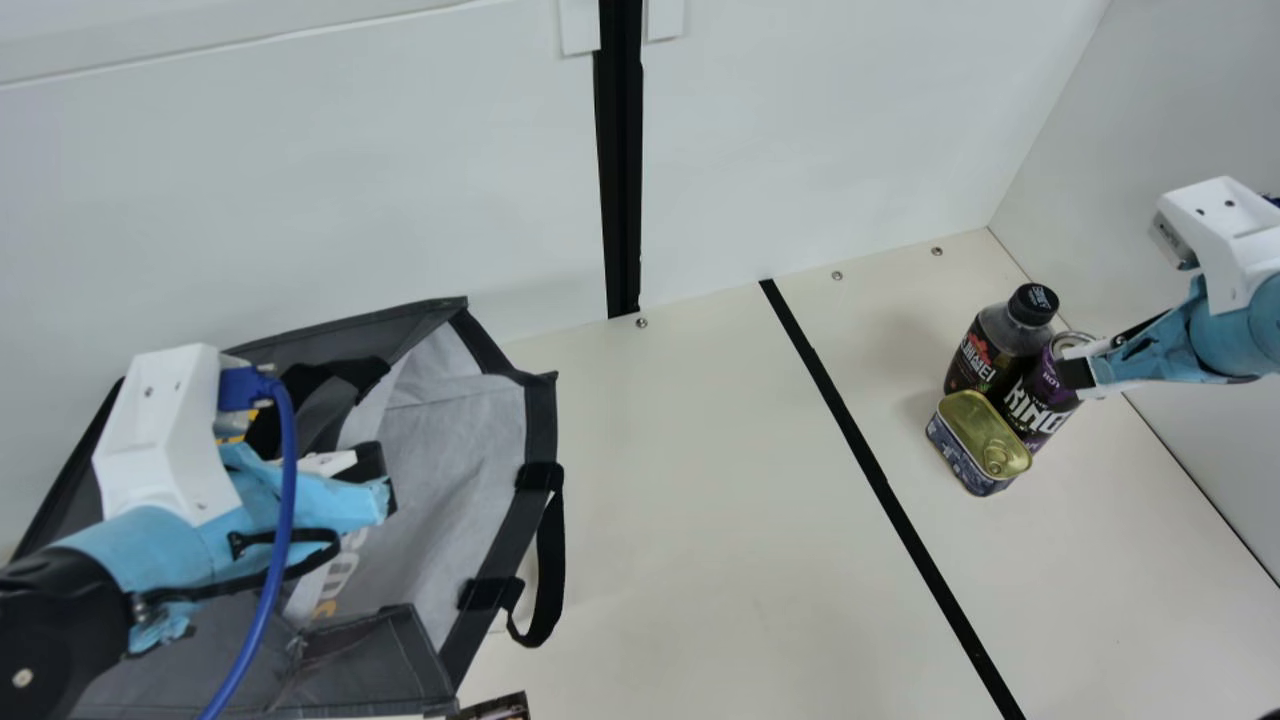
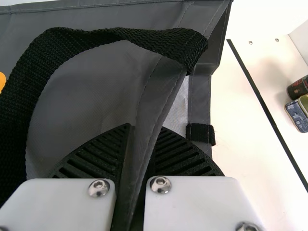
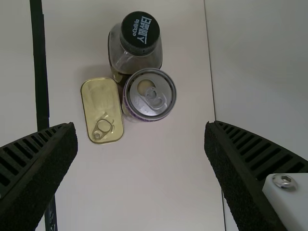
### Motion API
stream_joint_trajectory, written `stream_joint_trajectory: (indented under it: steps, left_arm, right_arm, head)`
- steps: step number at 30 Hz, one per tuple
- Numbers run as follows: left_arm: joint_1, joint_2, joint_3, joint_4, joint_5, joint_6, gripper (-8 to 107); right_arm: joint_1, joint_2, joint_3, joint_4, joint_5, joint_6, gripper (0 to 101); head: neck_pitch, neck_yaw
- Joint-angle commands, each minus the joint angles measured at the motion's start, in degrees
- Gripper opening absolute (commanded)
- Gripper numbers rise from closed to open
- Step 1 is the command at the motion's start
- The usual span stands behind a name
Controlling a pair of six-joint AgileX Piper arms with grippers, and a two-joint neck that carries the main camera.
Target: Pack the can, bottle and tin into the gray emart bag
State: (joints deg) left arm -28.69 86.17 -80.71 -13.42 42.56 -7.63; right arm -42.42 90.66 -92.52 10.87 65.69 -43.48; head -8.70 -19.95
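Gray emart bag (image 1: 450, 450) at 8 o'clock, left gripper (image 1: 378, 482) obstructing its mouth, pinching a fabric edge. Right gripper (image 1: 1078, 374), 3 o'clock, spread wide. Black tape line (image 1: 882, 485) between. Black-capped bottle (image 1: 1000, 335), purple can (image 1: 1042, 400), gold-lidded tin (image 1: 978, 440) clustered at 3 o'clock.

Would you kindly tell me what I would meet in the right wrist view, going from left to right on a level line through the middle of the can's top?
Black strip → tin → can → white side wall.
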Motion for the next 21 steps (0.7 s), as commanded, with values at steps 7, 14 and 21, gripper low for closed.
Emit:
stream_joint_trajectory:
  steps: [7, 14, 21]
  left_arm:
    - [0.0, 0.0, 0.0, 0.0, 0.0, 0.0, 10]
    - [0.0, 0.0, 0.0, 0.0, 0.0, 0.0, 10]
    - [0.0, 0.0, 0.0, 0.0, 0.0, 0.0, 10]
  right_arm:
    - [1.0, 3.0, -0.9, -0.7, -1.2, -0.1, 91]
    - [1.3, 5.9, -1.9, -0.7, -2.0, -0.6, 91]
    - [1.6, 8.6, -2.8, -0.4, -2.8, -1.1, 91]
  head:
    - [-1.3, 0.0]
    - [-1.3, 0.0]
    - [-1.3, 0.0]
